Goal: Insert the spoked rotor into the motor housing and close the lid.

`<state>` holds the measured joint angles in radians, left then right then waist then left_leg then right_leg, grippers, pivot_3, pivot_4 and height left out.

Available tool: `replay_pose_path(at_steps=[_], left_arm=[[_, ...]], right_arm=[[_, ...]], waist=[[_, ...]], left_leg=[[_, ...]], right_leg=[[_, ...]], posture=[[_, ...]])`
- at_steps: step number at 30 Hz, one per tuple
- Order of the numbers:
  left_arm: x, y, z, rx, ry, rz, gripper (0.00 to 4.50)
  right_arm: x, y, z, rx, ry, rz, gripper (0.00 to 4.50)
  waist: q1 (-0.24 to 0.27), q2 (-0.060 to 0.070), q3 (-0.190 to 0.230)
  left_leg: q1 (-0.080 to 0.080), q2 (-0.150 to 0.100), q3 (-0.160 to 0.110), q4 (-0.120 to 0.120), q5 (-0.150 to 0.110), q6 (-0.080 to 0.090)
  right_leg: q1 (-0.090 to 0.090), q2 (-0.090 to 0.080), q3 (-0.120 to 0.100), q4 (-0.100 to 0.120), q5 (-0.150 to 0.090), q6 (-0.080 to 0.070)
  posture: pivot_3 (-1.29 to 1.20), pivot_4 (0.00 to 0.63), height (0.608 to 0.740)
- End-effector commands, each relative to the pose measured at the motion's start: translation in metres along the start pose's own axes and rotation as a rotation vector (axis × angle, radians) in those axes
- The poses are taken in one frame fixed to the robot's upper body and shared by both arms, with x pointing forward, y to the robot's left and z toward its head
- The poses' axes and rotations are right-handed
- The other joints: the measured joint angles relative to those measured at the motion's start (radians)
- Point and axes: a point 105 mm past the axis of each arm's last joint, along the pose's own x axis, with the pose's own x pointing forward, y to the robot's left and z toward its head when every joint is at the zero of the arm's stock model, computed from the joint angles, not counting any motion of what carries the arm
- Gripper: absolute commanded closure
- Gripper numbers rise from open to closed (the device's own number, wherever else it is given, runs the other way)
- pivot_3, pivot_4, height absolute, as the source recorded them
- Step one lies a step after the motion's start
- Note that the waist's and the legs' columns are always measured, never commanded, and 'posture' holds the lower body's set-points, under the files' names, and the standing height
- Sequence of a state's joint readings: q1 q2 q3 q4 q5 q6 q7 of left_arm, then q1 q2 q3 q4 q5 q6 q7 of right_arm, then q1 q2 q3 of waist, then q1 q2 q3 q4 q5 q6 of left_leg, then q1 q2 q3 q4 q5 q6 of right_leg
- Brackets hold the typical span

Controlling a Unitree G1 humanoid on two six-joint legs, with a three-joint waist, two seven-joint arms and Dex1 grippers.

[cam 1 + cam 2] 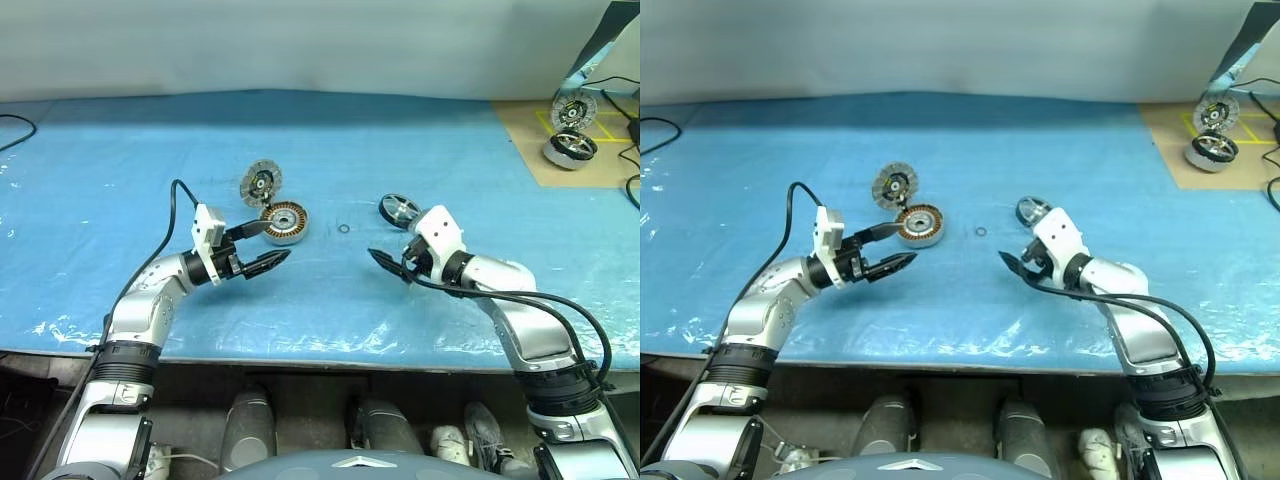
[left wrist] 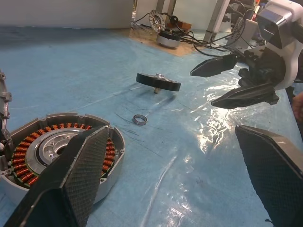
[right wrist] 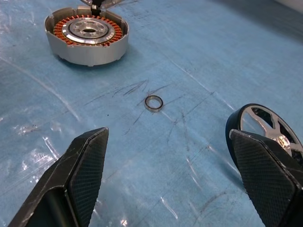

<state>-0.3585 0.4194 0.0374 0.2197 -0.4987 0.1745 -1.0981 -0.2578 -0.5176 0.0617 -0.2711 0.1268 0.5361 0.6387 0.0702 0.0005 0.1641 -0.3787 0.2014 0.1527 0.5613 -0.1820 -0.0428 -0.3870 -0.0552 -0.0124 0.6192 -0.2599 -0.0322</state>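
The motor housing [image 1: 284, 222], a shallow silver cup with copper windings, sits on the blue sheet left of centre. The lid [image 1: 261, 183], a grey segmented disc, stands tilted just behind it, and whether the two touch I cannot tell. The spoked rotor [image 1: 399, 210], black-rimmed with silver spokes, lies to the right. My left gripper [image 1: 272, 243] hovers open just in front of the housing, pointing right. My right gripper [image 1: 385, 255] is open too, in front of the rotor and pointing left. Nothing is between either pair of fingers [image 3: 90, 156].
A small metal ring [image 1: 343, 229] lies on the sheet between housing and rotor. At the far right, a chrome motor [image 1: 570, 148] and another disc [image 1: 573, 110] sit on a brown mat with cables. The table's front edge runs just below both arms.
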Motion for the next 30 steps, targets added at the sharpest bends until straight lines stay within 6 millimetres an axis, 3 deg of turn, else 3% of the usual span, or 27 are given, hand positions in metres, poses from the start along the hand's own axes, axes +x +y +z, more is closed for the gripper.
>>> replay_pose_path(at_steps=[1, 26, 30], left_arm=[[-0.0013, 0.0047, 0.0129, 0.051, -0.026, 0.016, 0.02], [-0.0057, 0.0113, 0.0116, 0.059, 0.013, 0.036, 0.02], [0.001, 0.0117, 0.0141, 0.089, 0.072, 0.008, 0.02]], right_arm=[[-0.001, 0.0003, 0.0137, -0.022, -0.047, 0.004, 0.16], [0.0038, 0.0031, 0.0144, -0.018, -0.054, 0.008, 0.16], [0.0028, 0.0013, 0.0142, -0.021, -0.052, 0.001, 0.16]], waist=[[0.0, 0.0, 0.0], [0.0, 0.0, 0.0], [0.0, 0.0, 0.0]], left_leg=[[0.0, 0.0, 0.0, 0.0, 0.0, 0.0], [0.0, 0.0, 0.0, 0.001, 0.0, 0.0], [0.0, 0.0, 0.0, 0.001, 0.0, 0.0]], right_leg=[[0.0, 0.0, 0.0, 0.0, 0.0, 0.0], [0.0, 0.0, 0.0, 0.001, 0.0, 0.0], [0.0, 0.0, 0.0, 0.001, 0.0, 0.0]], posture=[[0.0, 0.15, 0.74], [0.0, 0.15, 0.74], [0.0, 0.15, 0.74]])
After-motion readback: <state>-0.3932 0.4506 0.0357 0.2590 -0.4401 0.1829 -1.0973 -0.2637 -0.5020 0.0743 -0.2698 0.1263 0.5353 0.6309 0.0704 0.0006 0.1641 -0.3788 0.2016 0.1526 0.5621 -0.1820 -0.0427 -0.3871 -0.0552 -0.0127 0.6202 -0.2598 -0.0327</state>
